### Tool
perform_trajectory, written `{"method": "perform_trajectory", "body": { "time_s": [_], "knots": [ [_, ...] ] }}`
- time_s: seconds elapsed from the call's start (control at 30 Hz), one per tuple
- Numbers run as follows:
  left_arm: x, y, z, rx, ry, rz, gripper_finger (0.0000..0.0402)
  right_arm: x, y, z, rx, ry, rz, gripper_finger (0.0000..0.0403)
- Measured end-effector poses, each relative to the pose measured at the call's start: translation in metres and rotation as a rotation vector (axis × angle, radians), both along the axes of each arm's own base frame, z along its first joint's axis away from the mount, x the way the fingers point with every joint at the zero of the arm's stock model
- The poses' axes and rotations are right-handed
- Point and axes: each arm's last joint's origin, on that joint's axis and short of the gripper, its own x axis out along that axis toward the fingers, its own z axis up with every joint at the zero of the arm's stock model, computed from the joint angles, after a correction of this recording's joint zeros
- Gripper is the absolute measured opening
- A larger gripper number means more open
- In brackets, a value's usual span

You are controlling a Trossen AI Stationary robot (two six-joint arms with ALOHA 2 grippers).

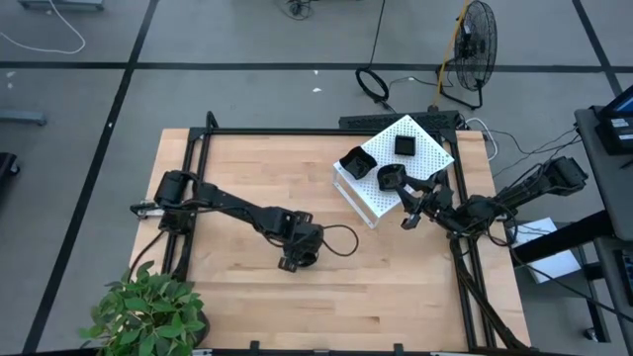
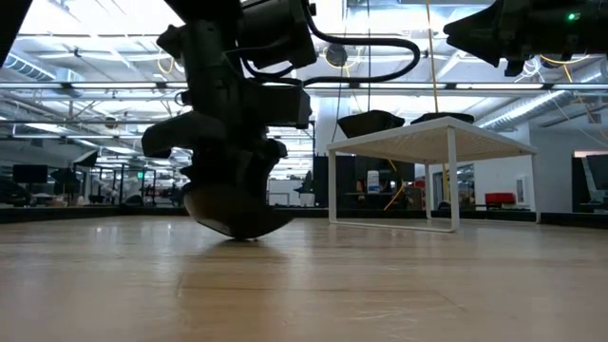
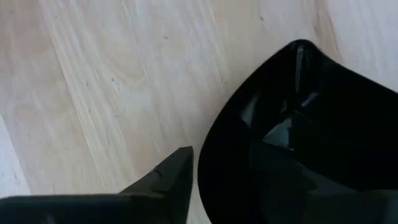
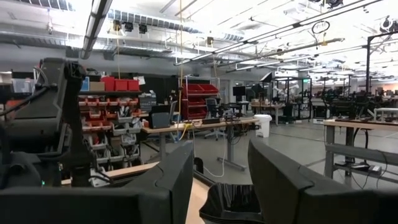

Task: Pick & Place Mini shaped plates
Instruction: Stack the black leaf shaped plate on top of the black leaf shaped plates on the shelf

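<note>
Plates first: one glossy black mini plate (image 3: pixel 298 143) sits tilted in the left claw (image 1: pixel 300 259), its lower edge touching the table (image 1: pixel 237 287); only one dark finger (image 3: pixel 165 186) shows beside it, the other hidden. Three more black plates (image 1: pixel 356 163) rest on the white perforated box (image 1: pixel 420 148), beside the right claw (image 1: pixel 413 208), which hovers with jaws apart, holding nothing.

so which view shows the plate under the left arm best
The low view: the plate hangs tilted in the left hand, its bottom edge at the table. The left wrist view crops it; the high view hides it under the arm; the right wrist view misses it.
</note>
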Motion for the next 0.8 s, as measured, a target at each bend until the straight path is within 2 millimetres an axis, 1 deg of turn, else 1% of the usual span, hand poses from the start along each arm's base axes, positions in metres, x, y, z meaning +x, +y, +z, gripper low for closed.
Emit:
{"method": "perform_trajectory", "body": {
  "time_s": [0.13, 0.3, 0.33, 0.43, 0.5, 0.57, 0.63, 0.8],
  "knots": [
    [-0.002, -0.001, 0.004, -0.034, 0.0, -0.006, 0.0111, 0.0, 0.0, 0.0, 0.001, 0.002, 0.001, 0.0141],
    [-0.002, -0.003, 0.006, -0.123, 0.009, -0.011, 0.0024, 0.0, 0.0, -0.001, 0.004, 0.005, 0.004, 0.0141],
    [-0.002, -0.004, 0.006, -0.14, 0.012, -0.007, 0.0013, 0.001, 0.0, -0.001, 0.006, 0.006, 0.004, 0.0141],
    [-0.002, -0.003, 0.006, -0.15, 0.013, 0.021, 0.0011, 0.001, 0.0, -0.002, 0.011, 0.013, 0.008, 0.0141],
    [-0.004, -0.004, 0.013, -0.139, 0.001, 0.019, 0.0009, 0.001, 0.0, -0.003, 0.016, 0.014, 0.011, 0.0141],
    [-0.005, -0.004, 0.025, -0.105, -0.051, 0.015, 0.0004, 0.002, 0.001, -0.003, 0.022, 0.016, 0.014, 0.0141],
    [-0.008, -0.003, 0.042, -0.018, -0.117, 0.031, 0.0006, 0.002, 0.001, -0.004, 0.037, 0.015, 0.021, 0.0141],
    [-0.015, 0.005, 0.096, 0.33, -0.404, 0.142, 0.0004, 0.005, 0.002, -0.009, 0.109, 0.001, 0.053, 0.0141]
  ]
}}
